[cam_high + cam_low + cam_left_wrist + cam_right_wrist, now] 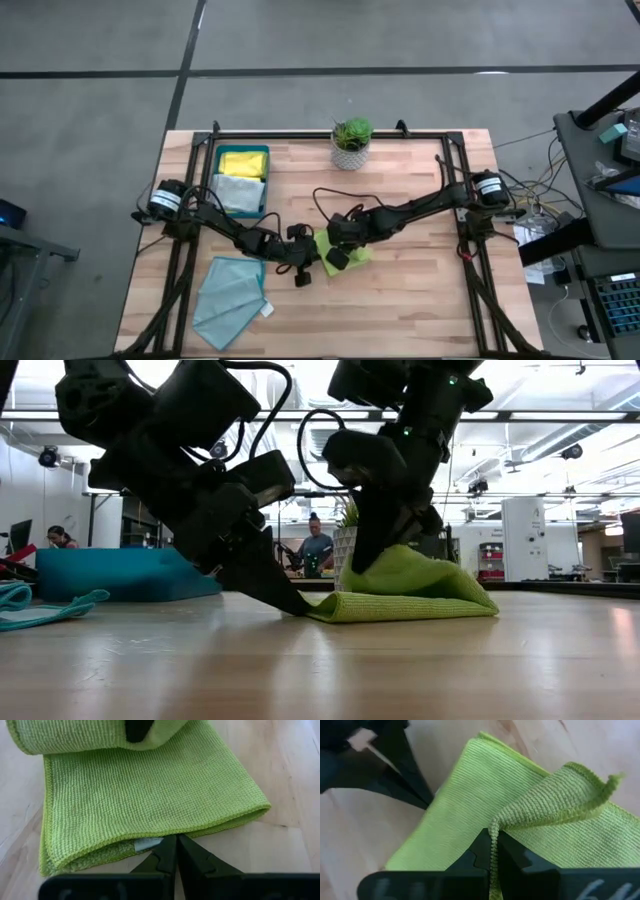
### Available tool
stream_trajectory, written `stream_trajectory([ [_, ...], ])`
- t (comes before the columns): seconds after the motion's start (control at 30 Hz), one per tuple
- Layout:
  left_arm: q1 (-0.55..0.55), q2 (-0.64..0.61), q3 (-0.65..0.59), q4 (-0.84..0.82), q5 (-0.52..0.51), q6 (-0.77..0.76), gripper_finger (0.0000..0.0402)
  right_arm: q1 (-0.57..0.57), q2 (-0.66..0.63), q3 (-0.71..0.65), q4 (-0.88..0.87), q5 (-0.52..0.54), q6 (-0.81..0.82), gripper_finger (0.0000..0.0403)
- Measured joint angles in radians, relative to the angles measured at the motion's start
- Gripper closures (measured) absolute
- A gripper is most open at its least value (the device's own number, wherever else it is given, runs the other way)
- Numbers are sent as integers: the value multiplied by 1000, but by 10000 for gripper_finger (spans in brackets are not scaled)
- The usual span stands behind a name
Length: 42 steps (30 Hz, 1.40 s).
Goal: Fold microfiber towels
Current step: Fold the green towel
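Right pincer is clamped on a raised edge of the lime green towel, with the hem pinched between its closed fingers and a flap lifted above the rest of the cloth. That towel lies partly folded at the middle of the worktop, near its front half. Left pincer sits low on the wood at the towel's near edge, fingers pressed together at the hem, right beside a small white tag; whether it holds any cloth I cannot tell. In the low view the two arms lean in from either side over the green bundle.

Out to the left rear, the dark teal tray holds a yellow towel at the back and a pale grey towel in front of it. At the front left a light teal towel lies spread flat, its white tag at one corner. A small potted plant stands at the back edge.
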Motion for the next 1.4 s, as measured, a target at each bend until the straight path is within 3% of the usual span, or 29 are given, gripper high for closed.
stream_trajectory([
  [0.53, 0, 1, 0, 6, -10, 0, 398, 9, 37, 0, 79, -11, -15, 388],
  [1.03, 0, 1, -1, 7, -12, -1, 398, 9, 35, 0, 86, -38, -33, 239],
  [1.23, 0, 1, -1, 7, -12, -1, 398, 9, -21, 0, 57, -70, -85, 215],
  [1.4, 0, 1, -1, 7, -12, -1, 398, 9, -90, -3, -81, -34, -128, 216],
])
